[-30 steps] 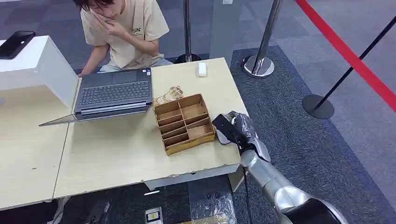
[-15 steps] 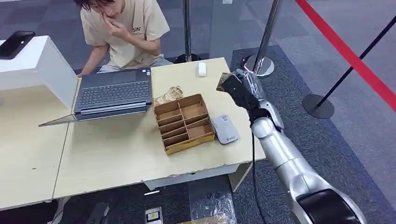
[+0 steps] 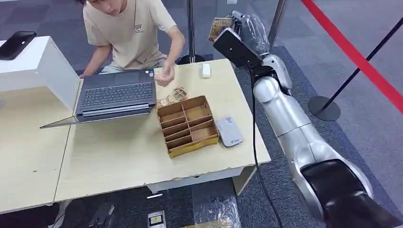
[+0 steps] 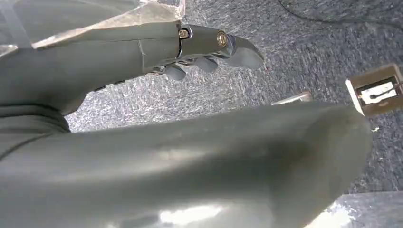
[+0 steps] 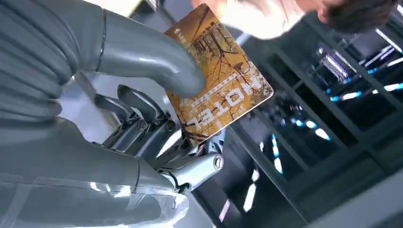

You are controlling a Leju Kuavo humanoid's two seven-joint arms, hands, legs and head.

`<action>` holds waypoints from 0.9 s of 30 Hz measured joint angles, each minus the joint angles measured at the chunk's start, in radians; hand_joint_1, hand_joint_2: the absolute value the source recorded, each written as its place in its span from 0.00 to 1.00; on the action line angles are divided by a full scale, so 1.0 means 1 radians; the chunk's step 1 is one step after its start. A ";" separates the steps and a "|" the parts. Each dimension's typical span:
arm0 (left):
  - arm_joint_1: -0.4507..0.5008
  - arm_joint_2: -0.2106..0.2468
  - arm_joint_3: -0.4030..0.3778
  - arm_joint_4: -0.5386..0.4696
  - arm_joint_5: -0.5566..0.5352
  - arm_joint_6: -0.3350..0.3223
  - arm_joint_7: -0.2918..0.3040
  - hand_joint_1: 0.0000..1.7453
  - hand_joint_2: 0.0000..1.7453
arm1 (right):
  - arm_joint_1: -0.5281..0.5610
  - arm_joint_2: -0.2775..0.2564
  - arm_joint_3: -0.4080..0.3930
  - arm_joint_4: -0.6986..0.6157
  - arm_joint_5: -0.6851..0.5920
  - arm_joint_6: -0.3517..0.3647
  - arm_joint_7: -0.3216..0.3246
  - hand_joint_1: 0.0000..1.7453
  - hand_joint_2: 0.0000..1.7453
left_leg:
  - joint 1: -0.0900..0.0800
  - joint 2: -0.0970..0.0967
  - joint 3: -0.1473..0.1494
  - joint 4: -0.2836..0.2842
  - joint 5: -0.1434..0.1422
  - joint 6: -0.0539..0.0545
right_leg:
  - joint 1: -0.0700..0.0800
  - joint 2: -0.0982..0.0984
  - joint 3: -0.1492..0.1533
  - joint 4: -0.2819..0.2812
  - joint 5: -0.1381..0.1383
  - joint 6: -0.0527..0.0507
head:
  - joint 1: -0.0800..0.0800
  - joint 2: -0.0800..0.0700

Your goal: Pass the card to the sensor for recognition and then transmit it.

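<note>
Head view: the right hand [image 3: 242, 35] holds the card [image 3: 219, 27] raised beyond the table's [image 3: 119, 152] far corner, well above the sensor [image 3: 229, 131]; handing it to the seated person [image 3: 133, 33] appears left.

Left wrist view: the left hand [image 4: 204, 47] hangs empty, fingers loosely apart.

Right wrist view: thumb [image 5: 157, 57] and fingers [image 5: 142, 126] pinch the card.

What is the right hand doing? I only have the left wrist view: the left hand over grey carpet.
Observer: The right hand is up beyond the table's far edge, pinching a card between thumb and fingers.
Operator: Any print on the card?
Observer: It is orange-brown with a tree pattern and the word MOTEL.
Operator: Where is the sensor?
Observer: A small grey device, probably the sensor, lies flat on the table just right of the box, well below the hand.
</note>
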 joint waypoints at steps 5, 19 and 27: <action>-0.012 -0.006 -0.007 0.000 -0.003 -0.006 0.002 0.00 0.00 | -0.051 0.034 0.036 0.108 0.084 -0.038 -0.015 1.00 1.00 | 0.000 0.000 0.000 0.000 0.000 0.000 | 0.000 0.000 0.000 0.000 0.000 0.000 | 0.000 0.000; -0.019 -0.011 -0.027 0.000 -0.024 -0.026 0.013 0.00 0.00 | -0.061 0.068 0.182 0.279 0.444 -0.096 0.037 1.00 1.00 | 0.000 0.000 0.000 0.000 0.000 0.000 | 0.000 0.000 0.000 0.000 0.000 0.000 | 0.000 0.000; -0.011 -0.011 -0.034 0.000 -0.026 -0.028 0.013 0.00 0.00 | -0.022 0.067 0.214 0.311 0.446 -0.097 0.043 1.00 1.00 | 0.000 0.001 0.000 0.000 0.000 0.000 | 0.000 0.000 -0.001 0.000 0.000 0.000 | 0.000 0.000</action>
